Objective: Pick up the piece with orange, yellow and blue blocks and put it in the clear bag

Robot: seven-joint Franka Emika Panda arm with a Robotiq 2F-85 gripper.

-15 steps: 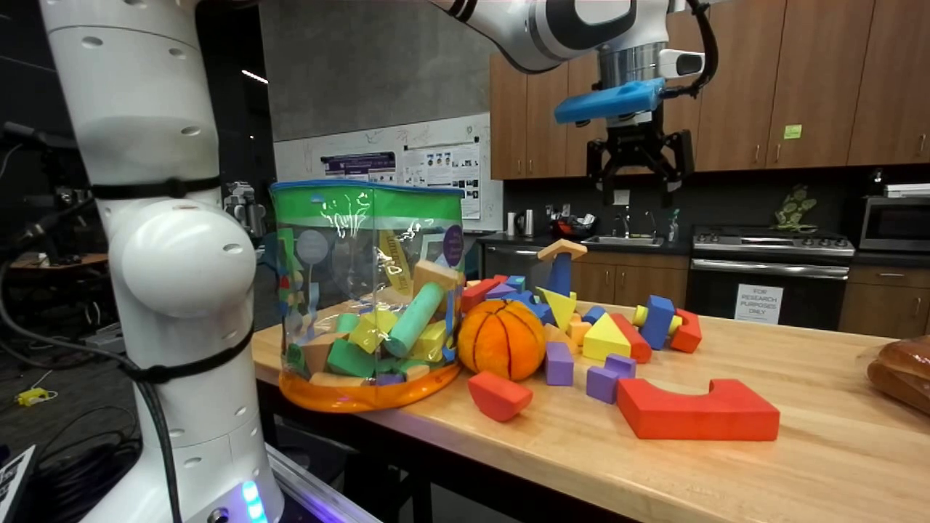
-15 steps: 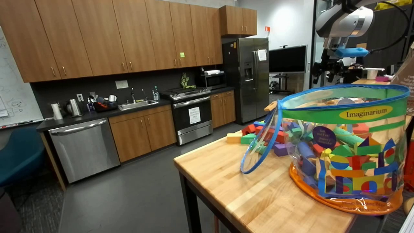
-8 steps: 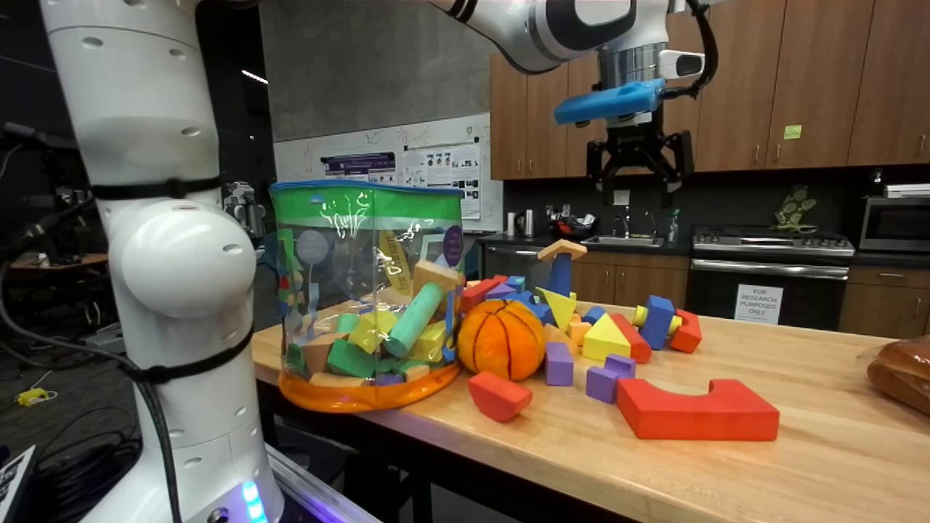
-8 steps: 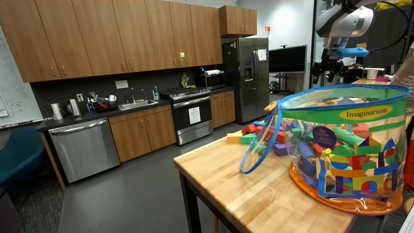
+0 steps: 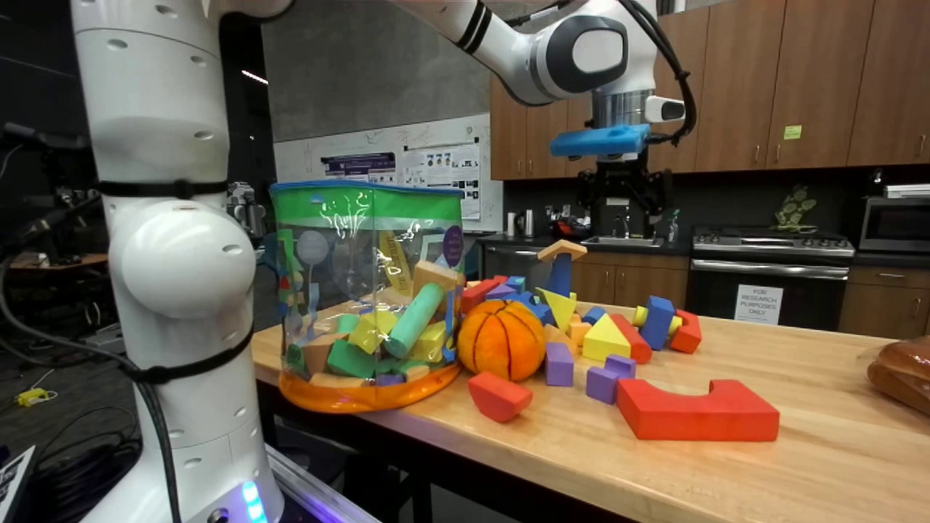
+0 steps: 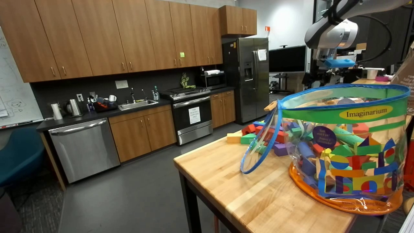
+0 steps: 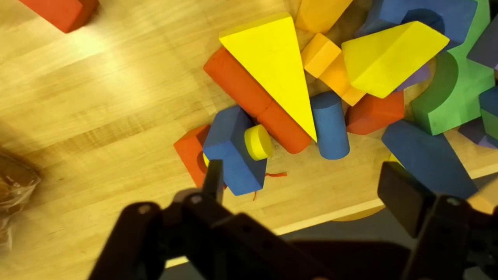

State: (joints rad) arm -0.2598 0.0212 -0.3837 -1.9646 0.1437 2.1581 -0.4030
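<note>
The tool, spread wide and gripping nothing, had just come lower over the table, which suggested an approach to the orange, yellow and blue piece resting there, well apart from the clear bag.

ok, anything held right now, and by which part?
Nothing held. In the wrist view the black two-fingered hand is open; the piece with orange, yellow and blue blocks rests below on the wooden table, ungripped.
</note>
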